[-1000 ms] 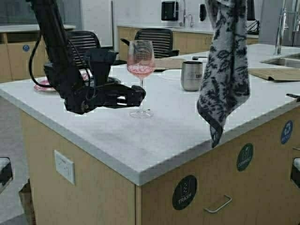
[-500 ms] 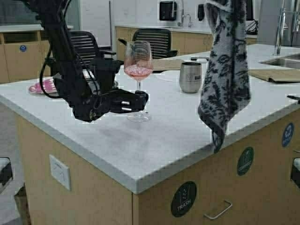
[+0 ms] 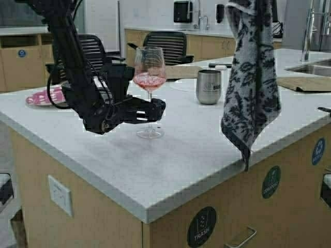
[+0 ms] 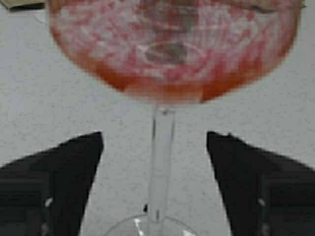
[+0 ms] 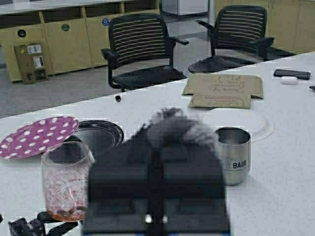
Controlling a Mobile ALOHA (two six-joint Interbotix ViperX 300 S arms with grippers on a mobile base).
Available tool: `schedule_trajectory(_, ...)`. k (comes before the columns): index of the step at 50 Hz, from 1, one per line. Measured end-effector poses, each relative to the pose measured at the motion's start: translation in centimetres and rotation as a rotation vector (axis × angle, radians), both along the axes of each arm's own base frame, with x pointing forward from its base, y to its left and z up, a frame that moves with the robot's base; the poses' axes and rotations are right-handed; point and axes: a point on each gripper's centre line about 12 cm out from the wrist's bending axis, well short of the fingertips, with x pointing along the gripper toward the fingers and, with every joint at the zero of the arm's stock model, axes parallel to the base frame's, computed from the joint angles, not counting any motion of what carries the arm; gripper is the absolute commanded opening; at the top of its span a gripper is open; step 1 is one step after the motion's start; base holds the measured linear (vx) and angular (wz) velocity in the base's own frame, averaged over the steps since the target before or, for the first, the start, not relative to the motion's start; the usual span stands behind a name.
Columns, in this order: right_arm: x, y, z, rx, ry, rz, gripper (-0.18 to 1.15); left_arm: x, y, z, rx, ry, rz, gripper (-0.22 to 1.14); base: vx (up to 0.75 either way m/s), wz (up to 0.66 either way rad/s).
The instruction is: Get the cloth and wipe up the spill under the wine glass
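The wine glass (image 3: 150,77), with pink-red residue in its bowl, stands upright on the white countertop (image 3: 196,150). My left gripper (image 3: 159,109) is open, low over the counter, with a finger on each side of the thin stem (image 4: 161,162); neither finger touches it. The cloth (image 3: 251,82), white-grey with a dark floral print, hangs from above the high view down past the counter's front edge. My right gripper (image 5: 167,135) is shut on its bunched top (image 5: 179,127). The spill under the glass foot (image 3: 150,133) does not show clearly.
A steel tumbler (image 3: 208,87) stands behind the glass to the right. A pink dotted plate (image 3: 44,96) and a black plate (image 5: 96,135) lie at the far left. Flat cardboard (image 5: 224,91) and a sink (image 3: 313,67) lie further back. The counter's front corner (image 3: 142,217) is close.
The robot has moved a little: the whole scene shifts down and left in the high view. The left gripper stays round the stem, and the cloth still hangs from the right gripper.
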Motion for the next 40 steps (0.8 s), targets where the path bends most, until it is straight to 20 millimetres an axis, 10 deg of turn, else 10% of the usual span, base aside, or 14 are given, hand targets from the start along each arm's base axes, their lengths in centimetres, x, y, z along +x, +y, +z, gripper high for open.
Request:
schedule_trajectory(13, 0.0, 0.0, 0.0, 0.0, -0.001, 0.0, 0.17, -0.2, -0.1, -0.1, -0.005, 0.006, -0.006, 0.93, 0.06, 0.0)
schedule_trajectory(31, 0.7, 0.1, 1.0, 0.122, 0.012, -0.003, 0.17, -2.2, -0.5, -0.4, -0.022, -0.002, -0.032, 0.37, 0.05, 0.0)
schedule_trajectory(40, 3.4, 0.8, 2.6, 0.187, -0.001, -0.026, 0.17, -3.0, -0.2, 0.9, -0.025, -0.008, -0.037, 0.3, 0.03, 0.0)
